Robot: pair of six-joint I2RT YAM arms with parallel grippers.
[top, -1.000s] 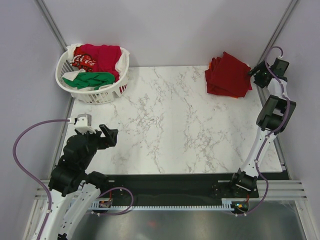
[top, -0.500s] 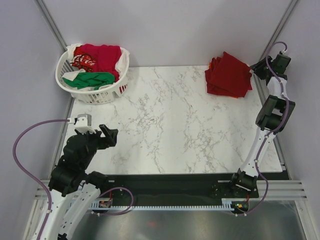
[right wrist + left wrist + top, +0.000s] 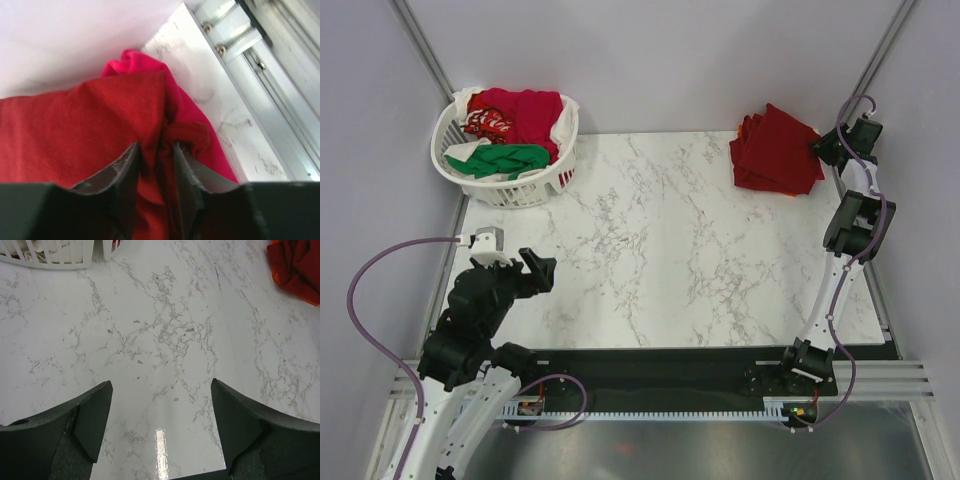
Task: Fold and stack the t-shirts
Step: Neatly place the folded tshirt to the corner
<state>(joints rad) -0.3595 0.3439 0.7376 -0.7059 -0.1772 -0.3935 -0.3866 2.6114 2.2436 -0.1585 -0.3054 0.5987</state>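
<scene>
A stack of folded dark red t-shirts (image 3: 777, 150) lies at the table's far right corner, with a crimson-pink one (image 3: 196, 111) under the top dark red shirt (image 3: 75, 125). My right gripper (image 3: 823, 148) is at the stack's right edge. In the right wrist view its jaws (image 3: 155, 147) stand close together with a bunched fold of dark red cloth lying between them. My left gripper (image 3: 542, 272) hovers open over bare marble at the near left, and in the left wrist view (image 3: 161, 385) nothing lies between its fingers. More t-shirts (image 3: 520, 110), red, green and white, fill the basket.
The white lattice laundry basket (image 3: 438, 150) stands at the far left corner, its foot showing in the left wrist view (image 3: 50, 252). An aluminium frame rail (image 3: 260, 55) runs just past the table's right edge, close to the stack. The grey walls stand close behind.
My right gripper has swung back against the stack's right edge and its jaws have narrowed around the red cloth. The left arm has not moved.
</scene>
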